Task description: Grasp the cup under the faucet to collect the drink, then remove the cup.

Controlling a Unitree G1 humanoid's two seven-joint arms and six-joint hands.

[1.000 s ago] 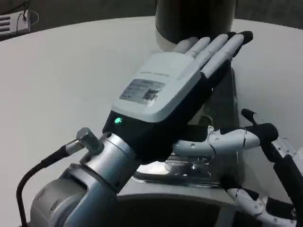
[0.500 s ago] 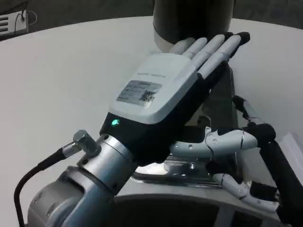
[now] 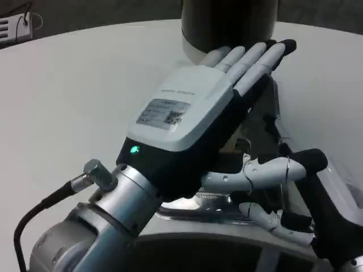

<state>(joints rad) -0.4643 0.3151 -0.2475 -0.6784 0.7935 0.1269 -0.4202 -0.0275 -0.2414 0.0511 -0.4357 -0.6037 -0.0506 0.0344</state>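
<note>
At the far left edge, well apart from the work, a small white slotted box with a thin cable (image 3: 11,25) sits on the floor beyond the round white table (image 3: 85,85). Moving right, the left hand (image 3: 193,107), white-backed with a printed label and a green light near the wrist, lies flat with its fingers straight and close together, reaching toward the dark cylindrical drink dispenser (image 3: 229,22) at the top; it holds nothing visible, and whatever lies beneath its palm is hidden. Under it, a shiny metal drip tray (image 3: 215,207) shows in part. Further right, the right hand (image 3: 295,187) comes in low, its white-and-black fingers spread and curling toward the space below the left palm; whether they close on anything I cannot tell. The cup itself cannot be made out, so its place under the faucet is a guess only. By my judgement the grasp is not yet confirmed, and collecting and removing are left.
</note>
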